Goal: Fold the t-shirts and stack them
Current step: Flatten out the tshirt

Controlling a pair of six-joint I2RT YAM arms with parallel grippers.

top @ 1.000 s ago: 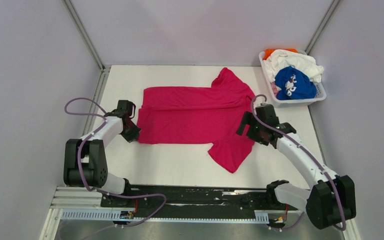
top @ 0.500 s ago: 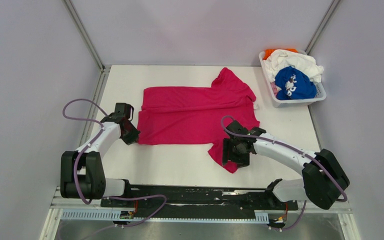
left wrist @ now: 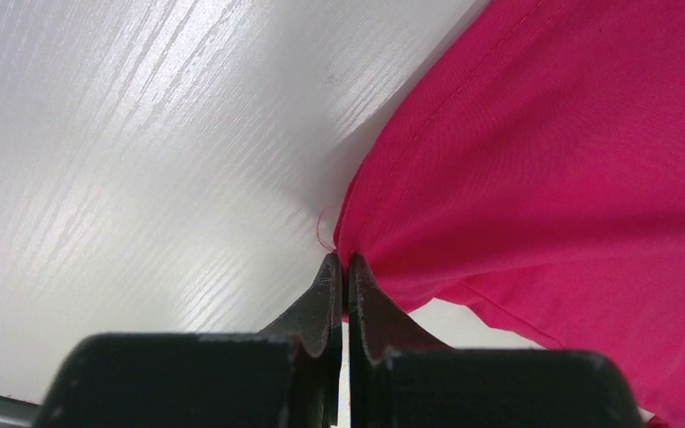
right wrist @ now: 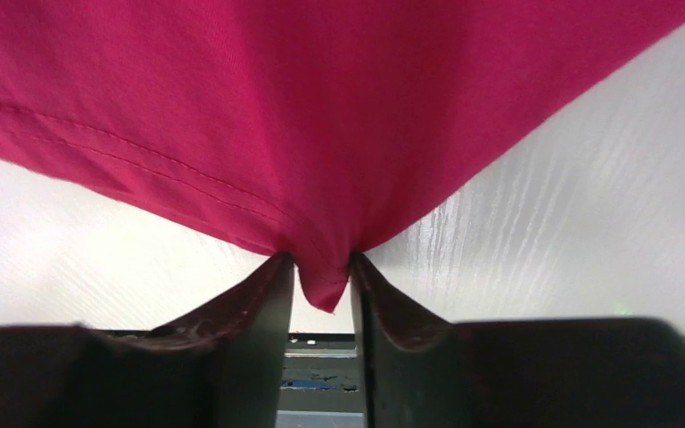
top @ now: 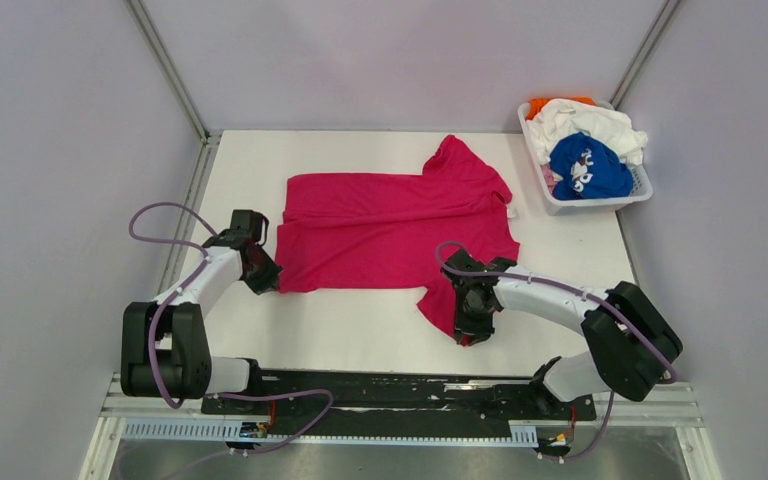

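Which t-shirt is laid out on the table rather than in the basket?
The magenta-pink t-shirt: it alone lies spread on the table, while the white shirt, blue shirt and orange shirt sit bunched in the basket.

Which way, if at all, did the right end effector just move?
Yes. The right end effector moved away from the basket, leftward toward the near edge of the table, onto the pink shirt.

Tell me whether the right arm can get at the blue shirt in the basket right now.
Probably not at once: the right pincer has its jaws around the near sleeve of the pink t-shirt. The way to the blue t-shirt, atop the basket, looks free otherwise.
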